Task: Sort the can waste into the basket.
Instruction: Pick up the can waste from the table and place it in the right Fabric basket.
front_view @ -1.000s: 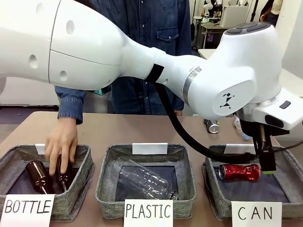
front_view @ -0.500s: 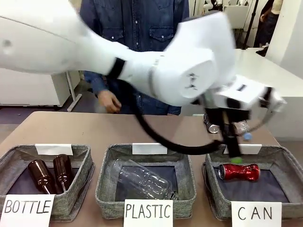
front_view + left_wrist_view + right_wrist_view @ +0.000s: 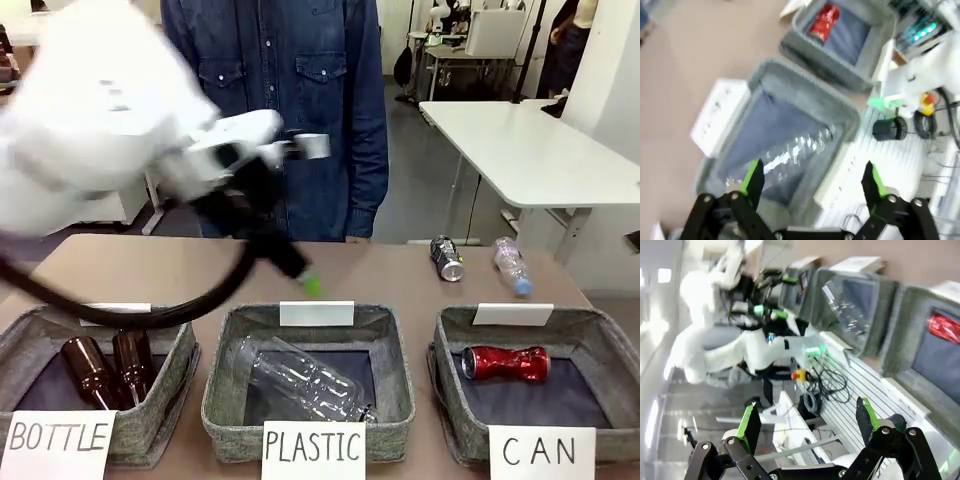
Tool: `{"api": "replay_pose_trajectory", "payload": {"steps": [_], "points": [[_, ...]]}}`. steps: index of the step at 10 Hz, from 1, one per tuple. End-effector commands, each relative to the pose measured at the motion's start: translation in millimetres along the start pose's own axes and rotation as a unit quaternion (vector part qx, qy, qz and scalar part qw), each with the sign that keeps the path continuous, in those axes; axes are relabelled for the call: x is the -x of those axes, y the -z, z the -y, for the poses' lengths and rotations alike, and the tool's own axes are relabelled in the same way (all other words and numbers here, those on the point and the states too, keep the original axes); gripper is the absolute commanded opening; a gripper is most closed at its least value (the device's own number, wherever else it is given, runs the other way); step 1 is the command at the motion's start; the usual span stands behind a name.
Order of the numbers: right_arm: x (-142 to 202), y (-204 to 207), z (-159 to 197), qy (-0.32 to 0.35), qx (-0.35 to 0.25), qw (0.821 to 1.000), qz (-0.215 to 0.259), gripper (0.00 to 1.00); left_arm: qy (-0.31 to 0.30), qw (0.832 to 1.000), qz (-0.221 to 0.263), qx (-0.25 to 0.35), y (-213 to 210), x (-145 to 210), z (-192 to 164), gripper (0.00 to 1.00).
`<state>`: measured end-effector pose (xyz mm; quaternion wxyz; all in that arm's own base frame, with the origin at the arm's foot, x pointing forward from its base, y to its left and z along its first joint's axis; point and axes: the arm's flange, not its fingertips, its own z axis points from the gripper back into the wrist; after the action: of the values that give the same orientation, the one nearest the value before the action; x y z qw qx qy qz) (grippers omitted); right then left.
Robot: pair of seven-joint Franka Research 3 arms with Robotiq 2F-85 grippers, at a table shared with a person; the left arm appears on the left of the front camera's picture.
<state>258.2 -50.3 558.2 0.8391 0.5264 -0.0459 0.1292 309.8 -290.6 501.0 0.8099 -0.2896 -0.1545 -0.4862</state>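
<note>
The red crushed can [image 3: 505,363] lies on its side in the grey basket [image 3: 452,398] signed "CAN". A dark can with a silver top [image 3: 447,258] lies on the table behind that basket. My left gripper [image 3: 306,279] hangs blurred and open above the far rim of the middle basket, holding nothing. In the left wrist view its fingers [image 3: 754,181] spread wide over the clear bottle, with the red can [image 3: 824,22] and its basket [image 3: 840,75] farther off. My right gripper [image 3: 807,420] is open and empty, off the table's near side; the red can [image 3: 945,327] shows far away.
A "PLASTIC" basket [image 3: 222,400] holds a clear bottle [image 3: 300,380]. The "BOTTLE" basket [image 3: 180,345] holds two brown bottles [image 3: 105,368]. Another clear plastic bottle [image 3: 511,265] lies on the table beside the dark can. A person in a denim shirt [image 3: 290,110] stands at the far side.
My left arm has swung up and left from the CAN basket to above the middle basket. The red can stays in the basket. The person's hand has left the bottle basket.
</note>
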Motion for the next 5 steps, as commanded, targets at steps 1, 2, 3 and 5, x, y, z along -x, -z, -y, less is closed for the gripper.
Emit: {"api": "replay_pose_trajectory", "payload": {"steps": [1,2,3,5], "points": [[-14.0,45.7,-13.9,-0.07,-0.058,0.995,-0.039,1.0,-0.075,0.99,0.088,0.081,-28.9,76.9,-26.1,1.0],[-22.4,72.7,-24.0,-0.083,-0.11,0.988,-0.076,1.0,-0.139,0.965,0.164,0.153,-44.0,109.0,-39.2,1.0],[-30.7,93.1,-31.9,-0.079,-0.169,0.978,-0.095,1.0,-0.171,0.942,0.214,0.194,-56.5,135.1,-49.4,1.0],[-44.3,134.6,-38.2,-0.052,-0.176,0.979,-0.093,1.0,-0.207,0.864,0.391,0.241,-89.3,187.6,-69.1,1.0]]}}
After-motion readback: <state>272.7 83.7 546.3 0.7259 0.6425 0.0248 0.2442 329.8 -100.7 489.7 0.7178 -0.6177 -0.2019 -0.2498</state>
